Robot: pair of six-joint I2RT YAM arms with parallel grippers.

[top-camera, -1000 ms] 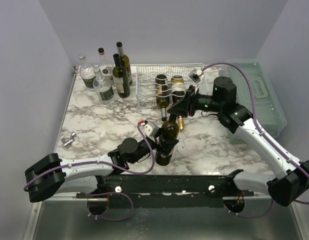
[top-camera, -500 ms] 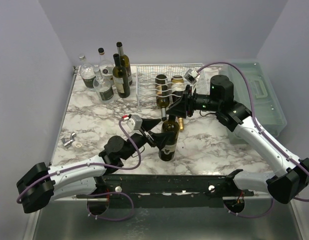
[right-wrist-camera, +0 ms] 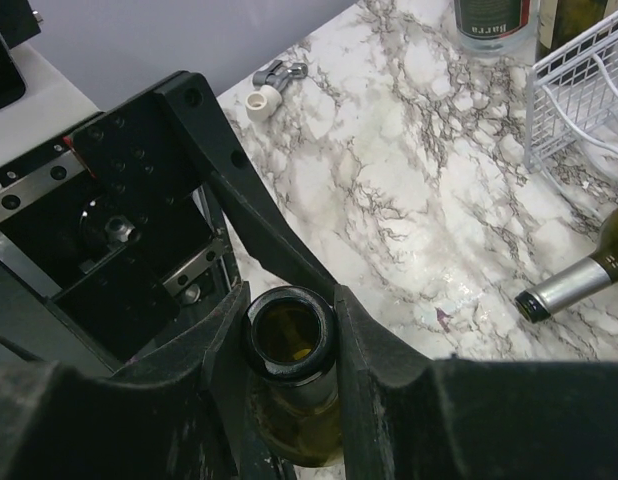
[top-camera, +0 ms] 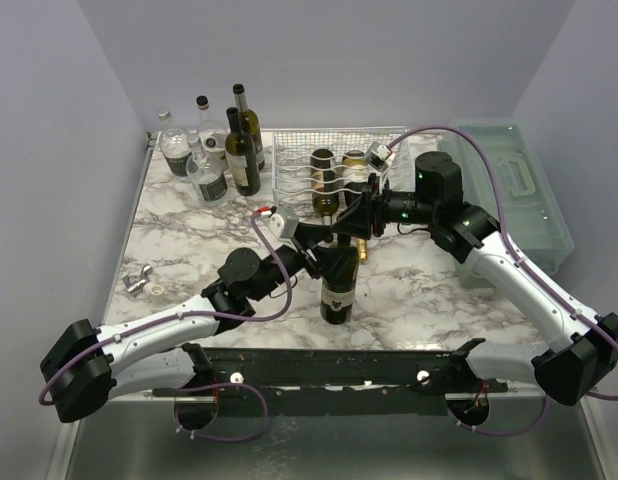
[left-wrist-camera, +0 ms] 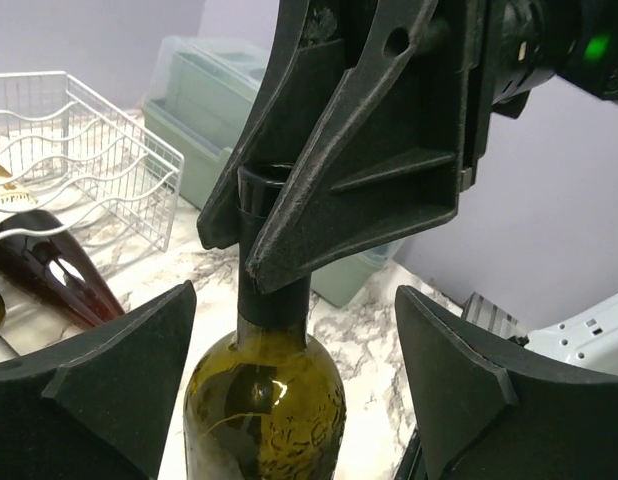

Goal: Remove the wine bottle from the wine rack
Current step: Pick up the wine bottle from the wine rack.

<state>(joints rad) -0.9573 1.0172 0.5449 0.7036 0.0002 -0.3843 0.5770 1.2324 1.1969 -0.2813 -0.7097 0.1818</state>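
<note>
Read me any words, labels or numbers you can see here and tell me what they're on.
"barra", uncertain and cut off: dark label on the clear bottle.
Label on the upright wine bottle: too small to read.
Labels on the other bottles at the back: too small to read.

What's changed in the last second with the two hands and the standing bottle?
The left hand let go of the wine bottle's lower body, swung out left, then rose. It now sits open either side of the shoulder, not touching. The right hand stayed shut on the neck. The bottle stayed upright on the table, and the wine rack is unchanged.
</note>
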